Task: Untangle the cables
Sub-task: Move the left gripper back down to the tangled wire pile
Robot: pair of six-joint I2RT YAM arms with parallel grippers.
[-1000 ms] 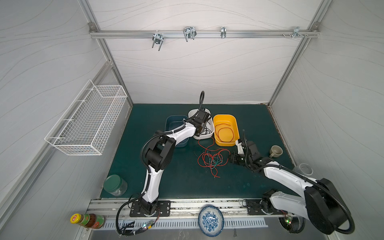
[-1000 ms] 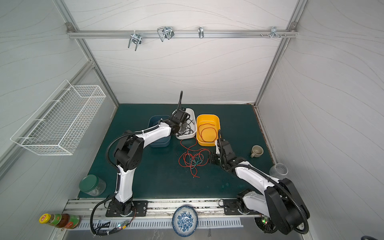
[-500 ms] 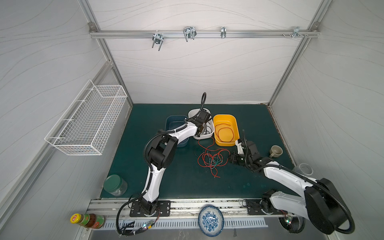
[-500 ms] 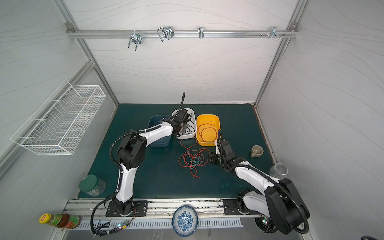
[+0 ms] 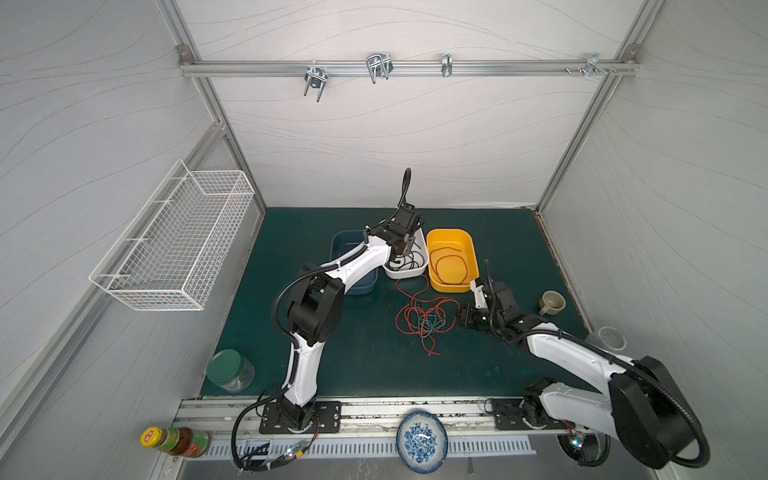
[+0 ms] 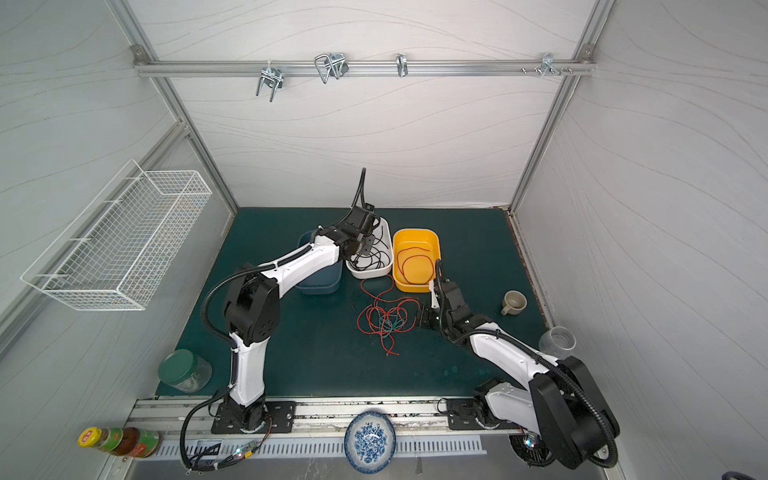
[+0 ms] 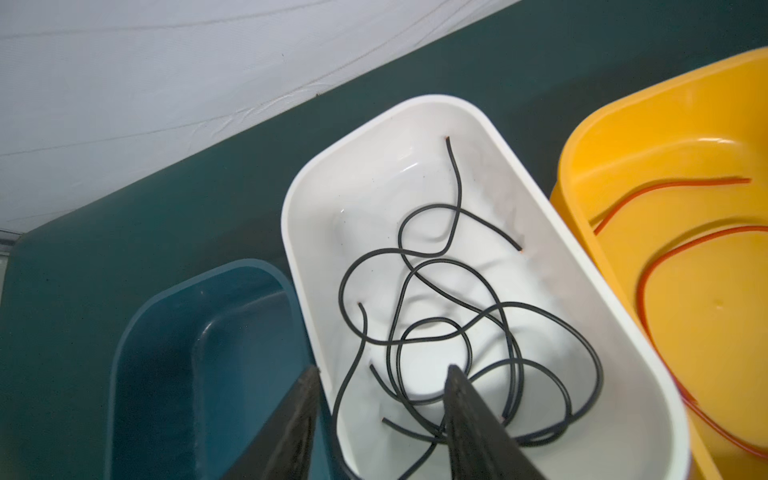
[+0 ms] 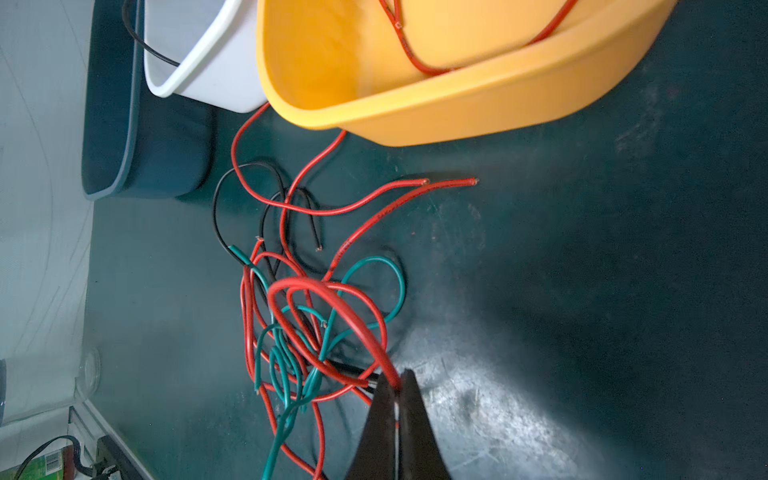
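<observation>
You see a blue tub [image 5: 343,249], a white tub [image 5: 405,275] and a yellow tub [image 5: 451,287] side by side toward the back of the green mat [image 5: 353,374]. A mug [image 5: 552,302] and a clear cup [image 5: 609,338] stand near its right edge, a green-lidded jar [image 5: 230,370] by its front left corner.

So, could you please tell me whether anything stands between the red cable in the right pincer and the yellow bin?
The right pincer is shut on a red cable whose loop threads through the tangle of teal, black and red cables, likely holding it back. Toward the yellow bin, only loose red ends lie on the mat.
</observation>
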